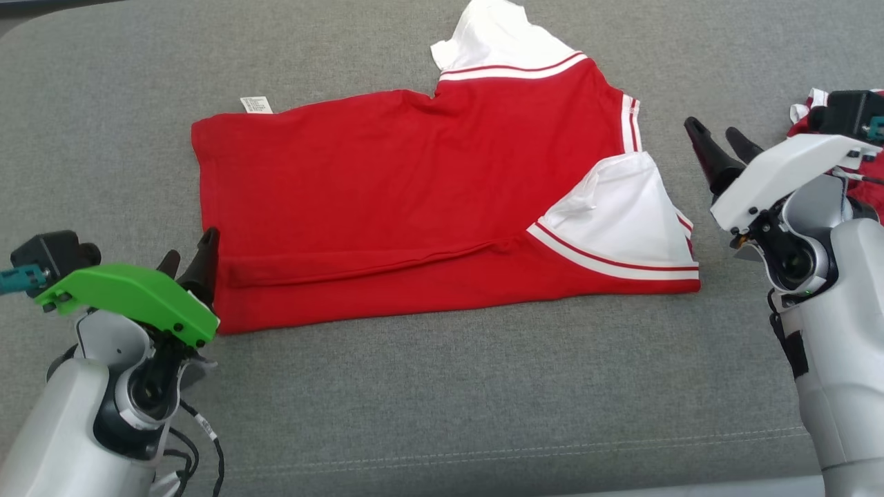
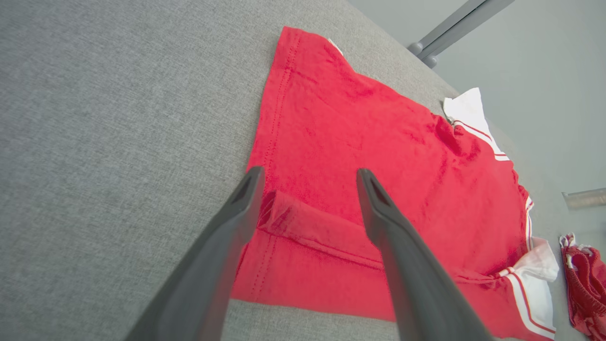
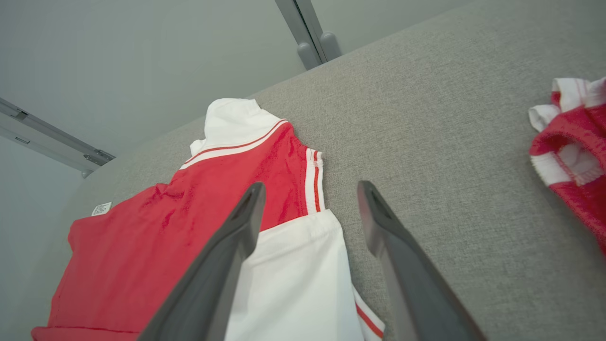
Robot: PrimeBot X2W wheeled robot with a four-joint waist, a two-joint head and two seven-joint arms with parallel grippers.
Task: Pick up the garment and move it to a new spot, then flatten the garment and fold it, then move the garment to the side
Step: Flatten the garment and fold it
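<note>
Lying flat on the grey cushion point(image 1: 442, 414), the red garment point(image 1: 387, 200) occupied the middle of the head view. Its long axis ran from the robot's left to its right, with the hem pointing left and the striped neck edge and two white sleeves pointing right. One sleeve point(image 1: 494, 38) stuck out on the far side, and the other point(image 1: 621, 214) lay folded in over the red body near the right end. The near long edge was turned up over the body as a narrow band point(image 1: 359, 266), and a small white label point(image 1: 256, 104) poked out at the far left corner. The left wrist view showed what the head view did not: the stitched hem and the open end of that band sat between the fingers of the left gripper point(image 2: 310, 174). The fingers were spread wide and gripped nothing; whether they touched the cloth could not be told. The right gripper point(image 3: 311, 186) stood just beside the neck end with its fingers equally apart and empty, one over the white sleeve and one over bare cushion. Both wrist views also took in grey metal rails point(image 3: 310, 33) beyond the cushion. A second, crumpled red and white garment point(image 3: 573, 137) lay well apart, further to the right.
</note>
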